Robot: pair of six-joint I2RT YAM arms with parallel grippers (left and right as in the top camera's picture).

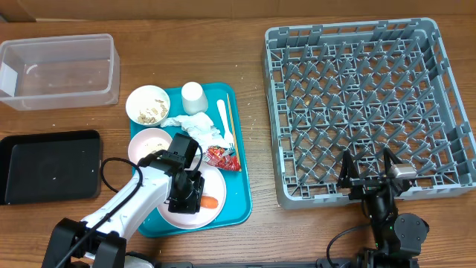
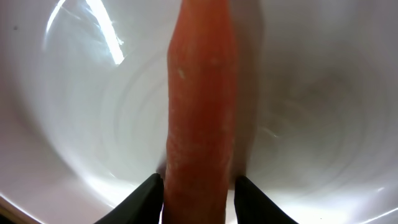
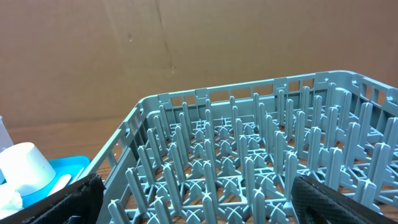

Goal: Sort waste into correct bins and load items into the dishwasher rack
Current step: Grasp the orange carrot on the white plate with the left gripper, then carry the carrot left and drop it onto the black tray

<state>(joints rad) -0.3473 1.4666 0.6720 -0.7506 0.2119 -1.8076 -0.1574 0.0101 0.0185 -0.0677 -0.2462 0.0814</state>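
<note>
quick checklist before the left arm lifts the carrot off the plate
1. Carrot centred between the left gripper jaws: ok.
2. Jaws clamped firmly on it: cannot tell.
3. Carrot lying on the pink plate, nothing on top of it: ok.
4. Clear tub open-topped and unblocked: ok.
5. Right gripper open, parked by the rack, away from the left arm's path: ok.

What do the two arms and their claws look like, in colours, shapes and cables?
The left arm has white rounded links, black joints and a looping black cable; the left claw is black with two fingers. The right arm is all black, with a silver block near the black right claw.
</note>
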